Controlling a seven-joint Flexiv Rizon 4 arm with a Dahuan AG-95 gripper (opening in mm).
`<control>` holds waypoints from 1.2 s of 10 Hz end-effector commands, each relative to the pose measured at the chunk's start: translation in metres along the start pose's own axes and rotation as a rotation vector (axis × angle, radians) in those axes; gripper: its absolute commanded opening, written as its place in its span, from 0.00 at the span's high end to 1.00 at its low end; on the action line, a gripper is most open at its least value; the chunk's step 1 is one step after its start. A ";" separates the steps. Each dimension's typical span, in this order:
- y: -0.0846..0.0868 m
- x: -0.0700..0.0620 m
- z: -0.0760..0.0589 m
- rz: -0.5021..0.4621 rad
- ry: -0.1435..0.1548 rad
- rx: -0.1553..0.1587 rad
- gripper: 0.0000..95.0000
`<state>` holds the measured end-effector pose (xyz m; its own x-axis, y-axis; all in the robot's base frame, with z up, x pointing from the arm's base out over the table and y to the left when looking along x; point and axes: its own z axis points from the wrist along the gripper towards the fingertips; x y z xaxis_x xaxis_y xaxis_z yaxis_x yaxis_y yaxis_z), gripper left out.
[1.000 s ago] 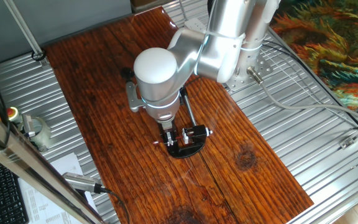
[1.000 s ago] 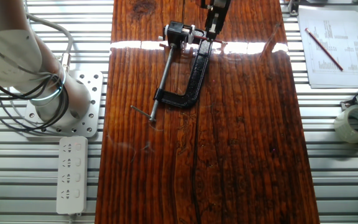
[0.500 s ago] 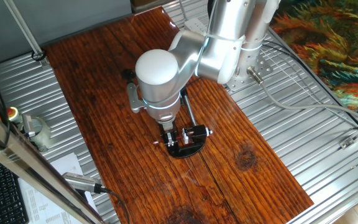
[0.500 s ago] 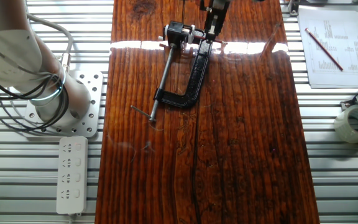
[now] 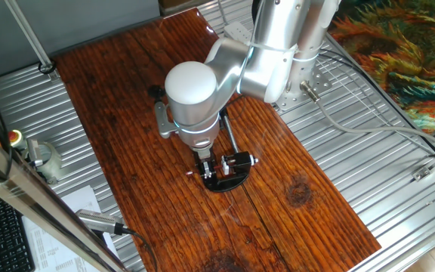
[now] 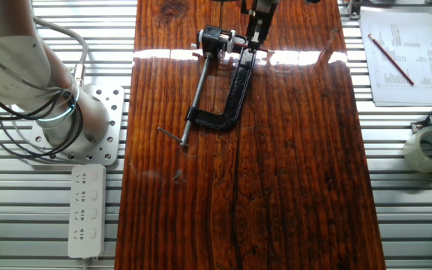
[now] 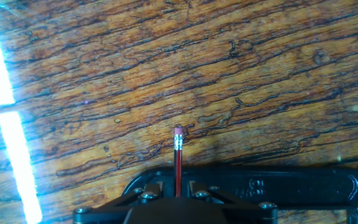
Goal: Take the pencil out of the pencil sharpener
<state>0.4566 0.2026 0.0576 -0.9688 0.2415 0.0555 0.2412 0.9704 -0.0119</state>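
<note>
Hovering low over the wooden table [image 5: 127, 113], my gripper [image 5: 203, 167] sits right at the pencil [image 7: 178, 163], whose thin red shaft runs out from between the finger bases in the hand view and ends in a metal ferrule and small eraser. The pencil's other end is out of sight there; in the other fixed view it appears lodged in the pencil sharpener [image 6: 214, 38], the small black block with a silvery end that is held in the mouth of the black C-clamp [image 6: 231, 94]. I judge the fingers closed around the pencil shaft, though the contact itself is hidden from me.

I expect the pencil to be light, stiff and smooth-lacquered, so it could slip in a weak pinch or snap at the lead if I lever it sideways. The best hold looks to be on the shaft close to the sharpener, pulling straight along its length; the clamp should keep the sharpener from following.

Raised lettering shows on the clamp frame in the hand view, but I cannot read it. A printed sheet [image 6: 396, 56] beside the table is too small to make out.
</note>
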 end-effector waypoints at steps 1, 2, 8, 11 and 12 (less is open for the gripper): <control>0.000 0.000 0.002 0.000 -0.002 0.001 0.80; 0.000 0.000 0.003 0.001 -0.001 0.001 0.80; 0.000 0.001 0.007 0.002 -0.001 -0.002 1.00; 0.000 0.001 0.007 0.004 -0.001 -0.003 1.00; 0.000 0.001 0.007 0.003 0.000 -0.004 1.00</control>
<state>0.4555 0.2035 0.0505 -0.9684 0.2434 0.0555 0.2433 0.9699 -0.0072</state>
